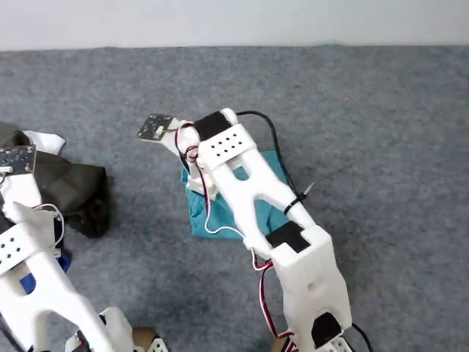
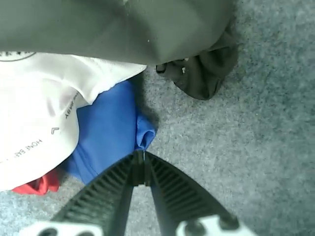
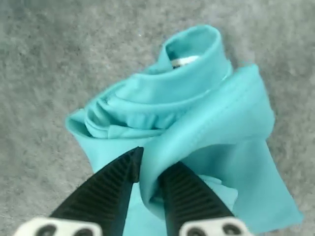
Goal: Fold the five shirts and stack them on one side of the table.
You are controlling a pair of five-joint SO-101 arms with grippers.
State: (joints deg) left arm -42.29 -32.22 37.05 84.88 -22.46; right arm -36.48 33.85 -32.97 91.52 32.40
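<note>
A teal shirt lies bunched and partly folded on the grey carpeted table, mid-table under the right arm. My right gripper is shut on a raised fold of it, the cloth pinched between both fingers. At the left edge sits a pile of shirts: a dark olive one on top, a white printed one, a blue one and a bit of a red one. My left gripper hangs shut just off the blue shirt's hem, holding nothing that I can see.
The teal shirt and the olive pile are about a hand's width apart. Bare carpet stretches to the right and towards the back wall. The arm bases stand at the near edge.
</note>
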